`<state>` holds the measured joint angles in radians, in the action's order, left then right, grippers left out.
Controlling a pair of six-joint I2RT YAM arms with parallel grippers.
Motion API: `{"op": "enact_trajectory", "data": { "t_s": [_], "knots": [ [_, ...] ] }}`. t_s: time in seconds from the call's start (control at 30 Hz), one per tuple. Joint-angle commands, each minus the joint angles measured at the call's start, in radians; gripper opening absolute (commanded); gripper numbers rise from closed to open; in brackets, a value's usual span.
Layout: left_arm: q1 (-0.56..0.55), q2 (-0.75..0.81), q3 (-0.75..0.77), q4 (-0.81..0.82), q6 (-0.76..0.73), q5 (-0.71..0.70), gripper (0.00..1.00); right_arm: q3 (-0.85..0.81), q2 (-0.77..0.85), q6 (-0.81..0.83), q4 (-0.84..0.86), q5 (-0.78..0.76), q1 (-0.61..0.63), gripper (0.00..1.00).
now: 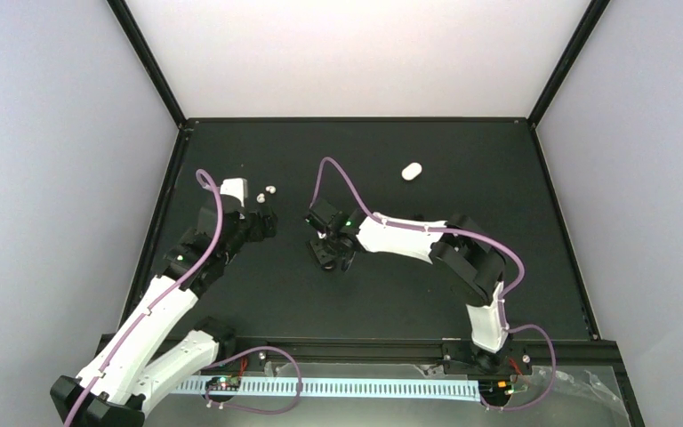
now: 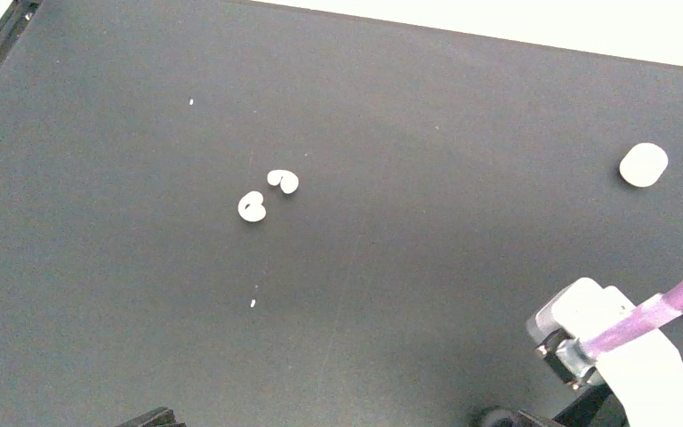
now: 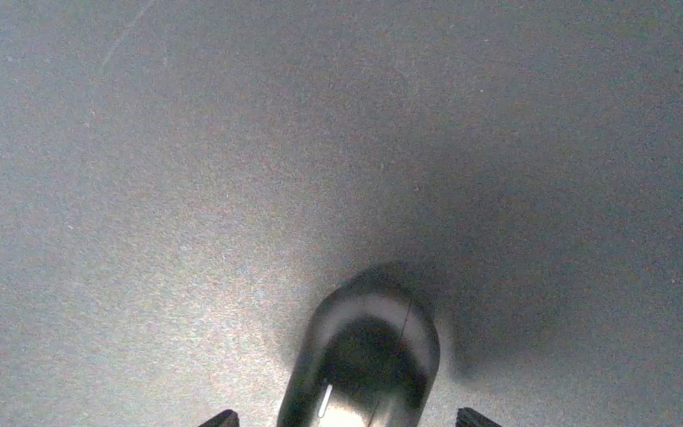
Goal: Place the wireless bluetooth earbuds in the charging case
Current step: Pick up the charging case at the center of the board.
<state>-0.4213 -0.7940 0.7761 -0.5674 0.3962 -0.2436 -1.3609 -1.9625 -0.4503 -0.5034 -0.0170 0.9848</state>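
Observation:
Two tiny white earbuds (image 2: 252, 206) (image 2: 283, 181) lie close together on the black table, also seen in the top view as earbuds (image 1: 267, 189) at the left. My left gripper (image 1: 262, 221) hovers just short of them, open and empty; only its fingertips (image 2: 156, 416) peek into the wrist view's bottom edge. A glossy dark rounded charging case (image 3: 365, 347) with a seam line sits between the fingers of my right gripper (image 3: 345, 418), which is open. In the top view that right gripper (image 1: 331, 255) points down at mid-table and hides most of the case.
A white oval pebble-like object (image 1: 411, 171) lies alone toward the back of the table, also seen at the right as the white object (image 2: 643, 165). The right arm's white link (image 2: 622, 356) fills the left wrist view's lower right corner. Black frame rails border the table.

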Motion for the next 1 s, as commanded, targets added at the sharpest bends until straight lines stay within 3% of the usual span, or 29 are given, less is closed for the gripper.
{"op": "enact_trajectory", "data": {
  "t_s": [0.0, 0.47, 0.77, 0.97],
  "knots": [
    [-0.005, -0.001, 0.005, 0.01, -0.016, -0.008, 0.99, -0.036, -0.029, 0.02, -0.04, -0.032, 0.012, 0.6],
    [-0.005, -0.01, 0.007, 0.009, -0.02, -0.009, 0.99, -0.038, -0.067, 0.066, -0.053, -0.077, 0.027, 0.53],
    [-0.005, -0.021, 0.008, 0.016, -0.023, 0.002, 0.99, 0.01, -0.027, 0.189, -0.078, -0.132, 0.034, 0.5],
    [-0.004, -0.04, 0.014, 0.022, -0.023, 0.028, 0.99, 0.021, -0.005, 0.238, -0.05, -0.041, 0.035, 0.53]
  ]
}}
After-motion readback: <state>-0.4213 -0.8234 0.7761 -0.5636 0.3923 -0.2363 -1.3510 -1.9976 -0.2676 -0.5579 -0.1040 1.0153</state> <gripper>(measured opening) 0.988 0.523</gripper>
